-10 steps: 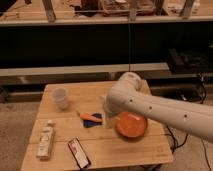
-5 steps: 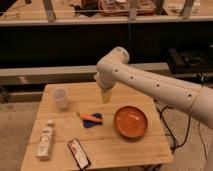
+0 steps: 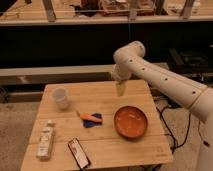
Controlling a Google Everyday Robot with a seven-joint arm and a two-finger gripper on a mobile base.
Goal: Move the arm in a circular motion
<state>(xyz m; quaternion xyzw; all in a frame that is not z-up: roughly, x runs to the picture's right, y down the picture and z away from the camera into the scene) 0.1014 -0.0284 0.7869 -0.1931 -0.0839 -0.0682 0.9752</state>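
My thick white arm (image 3: 160,75) with small dark dots reaches in from the right edge of the camera view. Its bulbous joint (image 3: 129,54) hangs over the far side of the wooden table (image 3: 105,150). The tapering beige tip, my gripper (image 3: 120,89), points down above the table's back middle, above and behind the orange bowl (image 3: 131,121). It touches nothing and holds nothing that I can see.
On the table stand a white cup (image 3: 60,97) at the back left, an orange and blue object (image 3: 90,118) in the middle, a white bottle (image 3: 45,141) lying at the front left and a dark phone (image 3: 79,153) at the front. A dark shelf unit runs behind.
The arm has swung back and away from the bowl, then towards the back right. The joint now sits further back and further right. The table's objects have not moved.
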